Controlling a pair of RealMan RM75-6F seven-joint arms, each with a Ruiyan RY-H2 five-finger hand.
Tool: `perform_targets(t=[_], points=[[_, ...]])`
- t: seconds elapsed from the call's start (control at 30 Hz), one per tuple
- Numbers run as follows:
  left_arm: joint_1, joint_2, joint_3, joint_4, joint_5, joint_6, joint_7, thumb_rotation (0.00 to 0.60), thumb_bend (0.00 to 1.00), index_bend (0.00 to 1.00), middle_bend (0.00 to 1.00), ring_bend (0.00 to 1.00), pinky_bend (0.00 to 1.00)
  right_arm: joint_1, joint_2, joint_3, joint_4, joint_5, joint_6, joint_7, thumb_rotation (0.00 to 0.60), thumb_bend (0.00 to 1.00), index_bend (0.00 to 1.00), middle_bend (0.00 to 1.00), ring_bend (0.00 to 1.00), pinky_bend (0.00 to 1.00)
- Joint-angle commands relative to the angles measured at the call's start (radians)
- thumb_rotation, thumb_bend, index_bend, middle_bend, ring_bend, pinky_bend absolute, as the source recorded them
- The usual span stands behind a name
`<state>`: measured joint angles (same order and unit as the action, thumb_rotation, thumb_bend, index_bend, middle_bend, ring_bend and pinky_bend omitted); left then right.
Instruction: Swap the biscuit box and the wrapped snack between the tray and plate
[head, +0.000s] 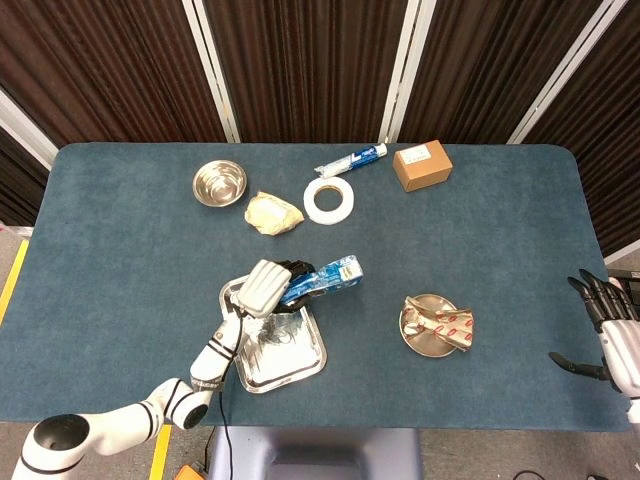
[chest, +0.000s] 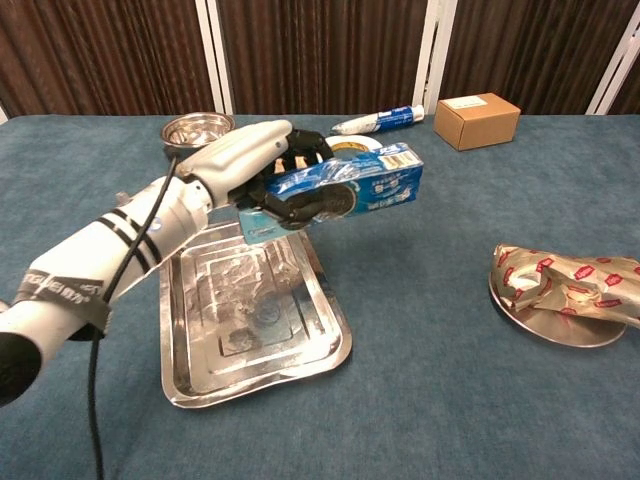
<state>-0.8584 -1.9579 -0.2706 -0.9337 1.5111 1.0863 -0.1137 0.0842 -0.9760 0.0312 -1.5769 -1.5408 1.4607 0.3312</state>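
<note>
My left hand (head: 268, 286) (chest: 262, 165) grips the blue biscuit box (head: 326, 280) (chest: 345, 190) and holds it in the air above the far right part of the steel tray (head: 275, 355) (chest: 255, 320). The box points toward the right. Nothing lies in the tray. The wrapped snack (head: 441, 324) (chest: 565, 278), in shiny foil with red marks, lies on the round metal plate (head: 416, 340) (chest: 548, 326) at the right. My right hand (head: 610, 335) hangs open off the table's right edge, seen only in the head view.
At the back stand a steel bowl (head: 219, 183) (chest: 197, 130), a crumpled yellowish wrapper (head: 272, 212) (chest: 265, 159), a white tape roll (head: 329, 199), a tube (head: 351, 160) (chest: 382, 120) and a brown carton (head: 421, 165) (chest: 477, 120).
</note>
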Motion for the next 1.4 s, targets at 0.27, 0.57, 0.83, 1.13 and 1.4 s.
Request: perform_targets(t=[0.27, 0.57, 0.83, 1.13, 1.4], points=[[-0.379, -0.308, -0.093, 0.585, -0.011, -0.189, -0.278, 0.6, 0.46, 0.7, 0.83, 0.7, 0.69, 0.024, 0.005, 0.021, 0.029, 0.05, -0.058, 0.046, 0.6, 0.14, 0.0, 0.0, 0.0, 0.0], [-0.45, -0.311, -0.008, 0.653, -0.06, -0.316, -0.36, 0.6, 0.42, 0.24, 0.32, 0.18, 0.17, 0.055, 0.001, 0.016, 0.044, 0.058, -0.129, 0.056, 0.6, 0.14, 0.0, 0.0, 0.0, 0.0], [-0.445, -0.311, 0.002, 0.661, -0.127, -0.249, -0.375, 0.6, 0.38, 0.0, 0.0, 0.0, 0.0, 0.064, -0.01, 0.008, 0.033, 0.036, -0.133, 0.03, 0.6, 0.14, 0.0, 0.0, 0.0, 0.0], [-0.302, -0.281, 0.106, 0.65, -0.059, -0.016, -0.416, 0.6, 0.37, 0.0, 0.0, 0.0, 0.0, 0.066, -0.045, -0.033, 0.024, -0.068, -0.105, -0.022, 0.6, 0.14, 0.0, 0.0, 0.0, 0.0], [0.073, 0.095, 0.303, 0.099, 0.058, 0.345, -0.248, 0.6, 0.37, 0.0, 0.0, 0.0, 0.0, 0.098, -0.191, -0.03, 0.029, -0.06, -0.155, -0.185, 0.6, 0.14, 0.05, 0.02, 0.0, 0.09]])
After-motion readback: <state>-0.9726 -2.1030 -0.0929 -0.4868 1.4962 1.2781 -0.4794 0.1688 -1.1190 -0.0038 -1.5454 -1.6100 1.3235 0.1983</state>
